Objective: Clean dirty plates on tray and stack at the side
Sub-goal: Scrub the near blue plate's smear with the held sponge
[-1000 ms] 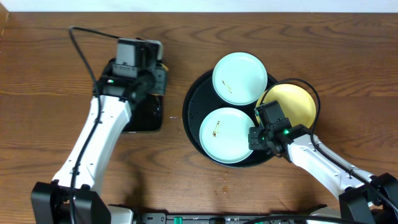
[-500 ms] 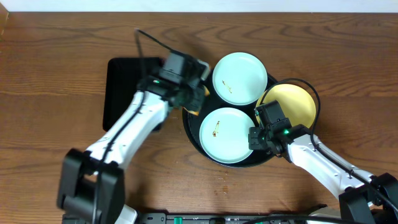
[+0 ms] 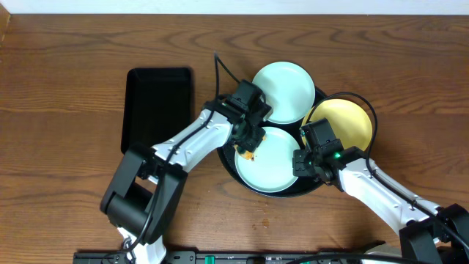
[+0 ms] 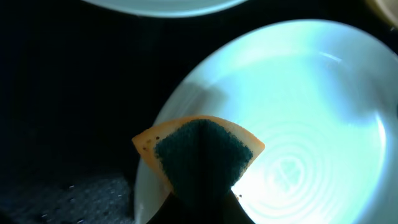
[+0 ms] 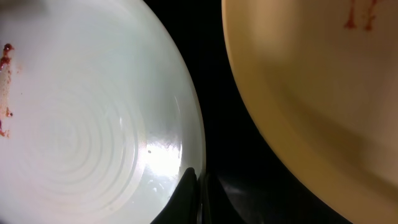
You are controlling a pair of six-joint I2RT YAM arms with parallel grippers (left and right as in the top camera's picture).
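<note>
Plates crowd the round tray (image 3: 227, 163). The near mint plate (image 3: 275, 172) lies inside its front half. The far mint plate (image 3: 286, 88) overhangs the back rim, and the yellow plate (image 3: 344, 121) overhangs the right rim. The three rims lie just beside one another, with only narrow black strips of tray between them. Bare wooden table (image 3: 66, 88) lies all around, and a rectangular tray (image 3: 157, 106) sits well apart to the left.

The left gripper (image 3: 247, 143) is clamped on a folded sponge (image 4: 199, 149), which is orange with a dark green scrub face. The sponge touches the near plate at its left rim. The right gripper (image 5: 199, 180) has its fingers (image 5: 185, 186) drawn close together, pinching that plate's right rim.

The plates are glossy, shallow and round, with faint concentric rings in the well. Reddish-brown smears (image 5: 6, 56) mark the near plate, and similar ones (image 5: 360, 18) mark the yellow plate. The tray floor looks finely textured.
</note>
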